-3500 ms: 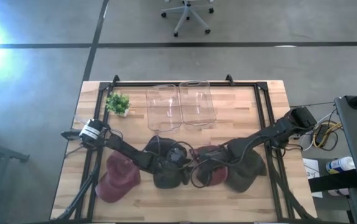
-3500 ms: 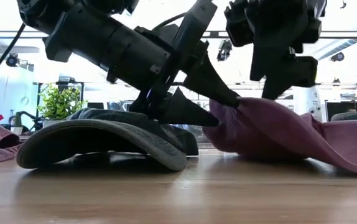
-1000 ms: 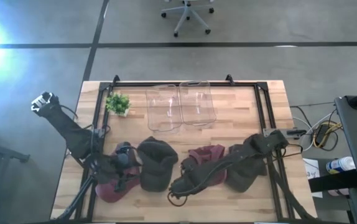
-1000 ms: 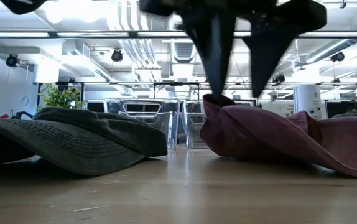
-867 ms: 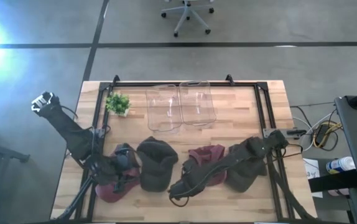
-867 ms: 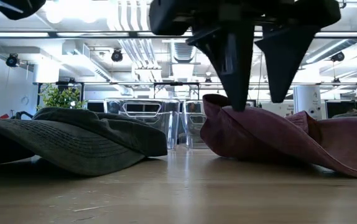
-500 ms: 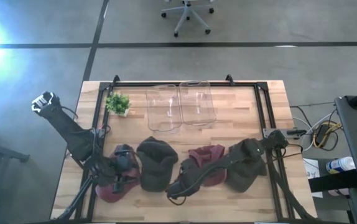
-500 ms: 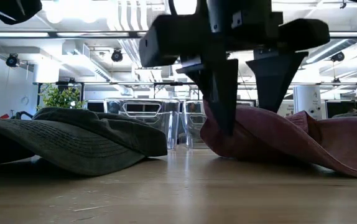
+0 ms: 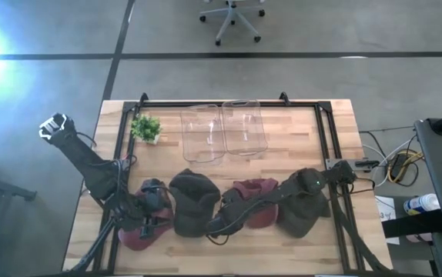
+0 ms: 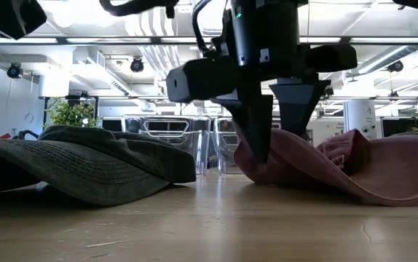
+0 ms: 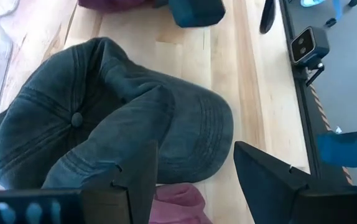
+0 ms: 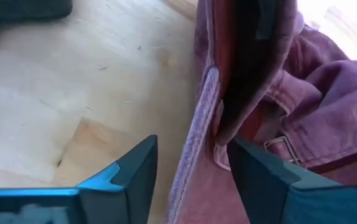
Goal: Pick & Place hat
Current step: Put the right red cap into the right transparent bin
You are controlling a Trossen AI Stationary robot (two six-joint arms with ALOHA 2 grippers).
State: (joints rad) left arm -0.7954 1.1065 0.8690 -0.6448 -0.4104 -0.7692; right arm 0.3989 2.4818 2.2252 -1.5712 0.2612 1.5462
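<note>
Two hands were in view. The right hand (image 10: 271,142) had descended over half a second onto the maroon hat (image 9: 253,201) (lower centre of the desk (image 9: 282,254)), fingers open astride its brim; grasp pending. The left hand (image 9: 145,223) waited open, lower left.

The high view looks straight down on the whole table (image 9: 229,246) from far off. The low view sits at the table's surface, facing level toward the room behind, very near the maroon hat (image 10: 384,171). Each wrist view looks closely past its own jaws; the right wrist and low views share that maroon hat (image 12: 272,93).
</note>
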